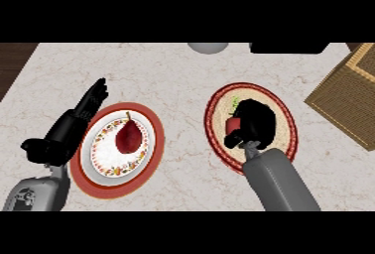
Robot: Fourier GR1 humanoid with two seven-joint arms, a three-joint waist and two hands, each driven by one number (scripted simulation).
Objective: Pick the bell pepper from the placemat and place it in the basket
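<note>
Right of centre in the frame, the right hand [255, 121] curls over the red bell pepper [233, 124] on the round placemat [287, 119]. At the right edge sits the wicker basket [344, 96]. At the left, the left hand [73, 126] rests with straight fingers beside a plate [102, 161].

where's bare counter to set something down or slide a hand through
Bare counter runs between the left placemat with its plate and the right placemat, and along the left of the far edge. Crowded: right hand over the bell pepper, basket at right, left hand beside the plate.
</note>
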